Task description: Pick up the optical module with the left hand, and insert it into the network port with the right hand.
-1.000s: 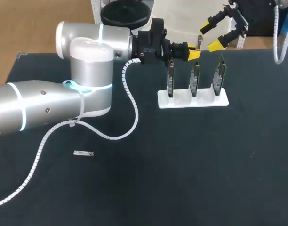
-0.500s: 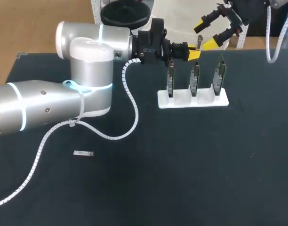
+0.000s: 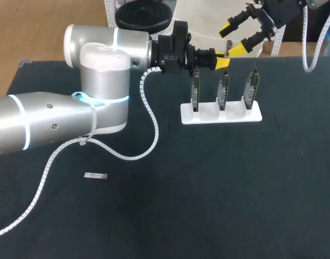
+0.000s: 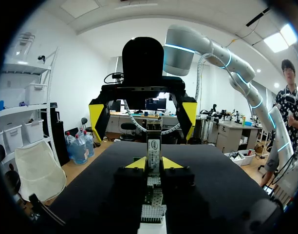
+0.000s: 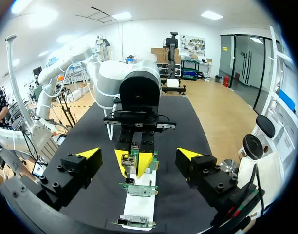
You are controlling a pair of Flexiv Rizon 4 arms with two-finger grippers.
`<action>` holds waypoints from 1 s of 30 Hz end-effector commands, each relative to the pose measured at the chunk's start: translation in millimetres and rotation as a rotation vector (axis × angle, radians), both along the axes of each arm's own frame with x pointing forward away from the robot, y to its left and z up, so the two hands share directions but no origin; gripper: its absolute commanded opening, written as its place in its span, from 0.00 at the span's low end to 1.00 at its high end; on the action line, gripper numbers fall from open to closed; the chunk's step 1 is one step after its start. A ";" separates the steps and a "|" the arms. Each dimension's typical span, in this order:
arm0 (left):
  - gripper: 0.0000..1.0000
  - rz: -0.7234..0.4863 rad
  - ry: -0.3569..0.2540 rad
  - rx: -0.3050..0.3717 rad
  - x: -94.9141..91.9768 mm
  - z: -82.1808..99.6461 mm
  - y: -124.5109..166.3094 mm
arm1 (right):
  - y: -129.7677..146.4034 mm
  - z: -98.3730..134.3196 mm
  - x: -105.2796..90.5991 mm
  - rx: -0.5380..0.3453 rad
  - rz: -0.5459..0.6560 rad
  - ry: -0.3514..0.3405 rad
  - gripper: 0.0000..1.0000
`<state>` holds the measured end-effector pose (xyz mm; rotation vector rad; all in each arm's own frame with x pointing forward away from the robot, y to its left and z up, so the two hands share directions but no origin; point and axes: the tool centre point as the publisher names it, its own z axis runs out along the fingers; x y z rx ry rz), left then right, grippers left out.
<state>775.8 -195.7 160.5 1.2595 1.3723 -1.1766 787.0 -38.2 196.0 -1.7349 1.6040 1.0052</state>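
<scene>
1. An optical module (image 4: 153, 146) is pinched upright by the left end effector (image 3: 221, 60), close above the upright boards (image 3: 222, 89) of the white rack (image 3: 220, 114).
2. The right end effector (image 3: 232, 39) is held spread wide, facing the module and apart from it.
3. A small silver part (image 3: 95, 176) is seen lying on the dark surface (image 3: 208, 189), well apart from the rack.

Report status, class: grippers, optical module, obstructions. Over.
Left gripper shut on optical module, upright. Right gripper open, not touching it. Nothing blocking cards in white stand.
</scene>
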 end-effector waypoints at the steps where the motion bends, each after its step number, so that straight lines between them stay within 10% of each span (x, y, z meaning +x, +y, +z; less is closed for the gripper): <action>1: 0.00 -0.006 0.002 0.002 2.8 -0.2 -0.9 | -1.9 0.0 -15.1 -0.003 -0.045 -0.023 1.00; 30: 0.00 -0.006 0.002 0.002 2.8 -0.2 -0.9 | -5.6 -0.3 -13.3 0.008 -0.105 -0.020 1.00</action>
